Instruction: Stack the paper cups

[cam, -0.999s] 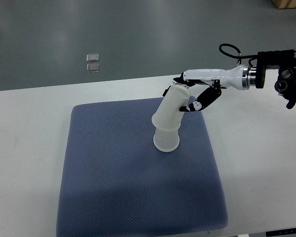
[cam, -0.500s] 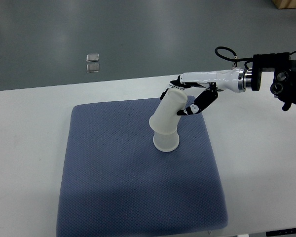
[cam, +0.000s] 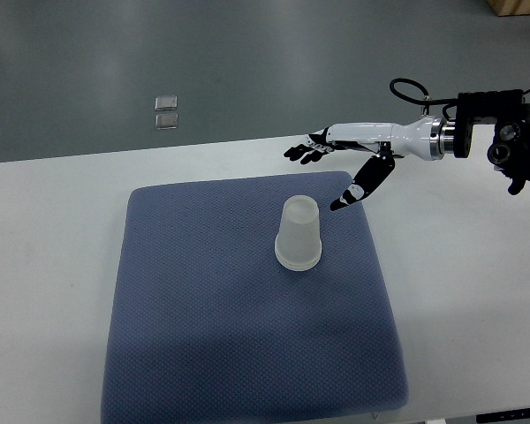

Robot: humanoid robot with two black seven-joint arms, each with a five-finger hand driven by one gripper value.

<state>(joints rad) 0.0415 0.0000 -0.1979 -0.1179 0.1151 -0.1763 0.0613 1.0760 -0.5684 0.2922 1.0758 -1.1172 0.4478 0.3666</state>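
Note:
A white paper cup stack (cam: 299, 233) stands upside down and upright on the blue mat (cam: 203, 309), near the mat's upper right part. My right hand (cam: 322, 177) hovers just above and to the right of the stack, apart from it. Its fingers (cam: 302, 152) are spread and its thumb points down toward the mat; it holds nothing. The right arm comes in from the right edge. The left arm is out of view.
The mat lies on a white table (cam: 44, 265). Grey floor lies beyond the table's far edge, with two small clear items (cam: 166, 111) on it. A wooden corner (cam: 517, 5) shows at the top right.
The tilted upper cup has dropped straight onto the lower cup and now stands upright. My right hand has let go of it, opened, and drawn slightly back up and right.

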